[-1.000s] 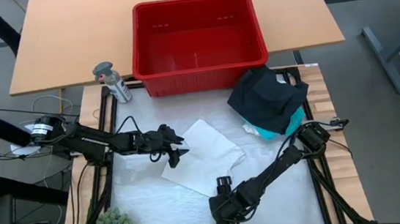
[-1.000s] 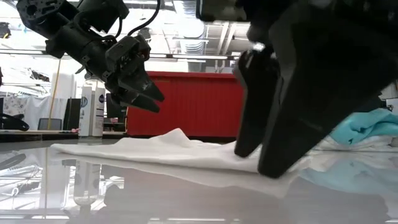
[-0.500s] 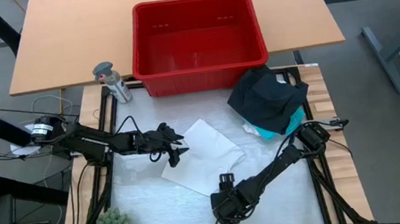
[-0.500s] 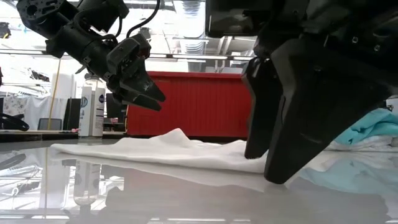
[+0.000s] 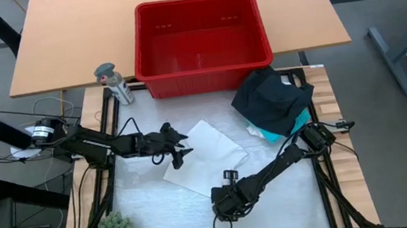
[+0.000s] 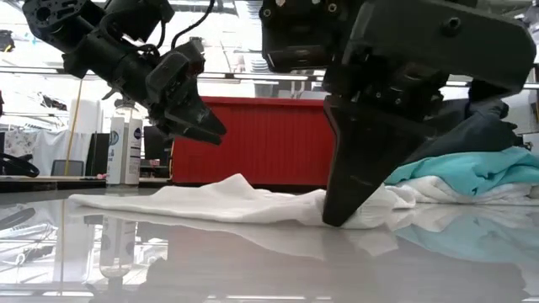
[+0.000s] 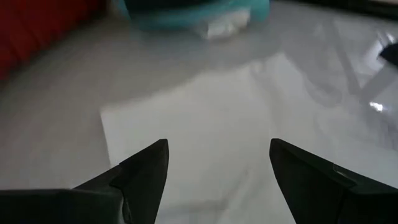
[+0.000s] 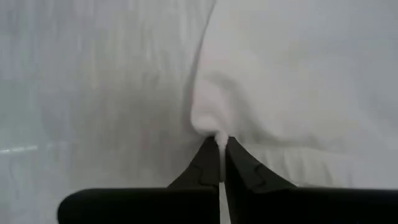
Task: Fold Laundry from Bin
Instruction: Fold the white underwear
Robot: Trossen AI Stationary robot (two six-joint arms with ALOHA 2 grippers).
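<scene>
Closing since a second ago: the right gripper, which was standing with its fingers wide over the near edge of the white cloth, is now pinching that edge; a small fold of cloth is bunching up between the meeting tips in the right wrist view
Shifting since then: the right forearm is lying lower and flatter across the table in the high view; in the low view the big dark gripper body is now tilting down to a single point on the cloth
Staying put: the left gripper is holding the same spot as before, with the same wide gap between its fingers
Right arm pose: reaching from the right side of the table toward its near middle; wrist low; fingertips touching the tabletop at the cloth's near corner
Left arm pose: stretching in from the left; hovering above the cloth's left edge, not touching it; fingers spread and gripping nothing
White cloth: lying mostly flat at mid-table, between the two grippers
Rest of laundry: black clothing is sitting on the turquoise shirt, right of the cloth
Bin: standing at the table's far edge; red
</scene>
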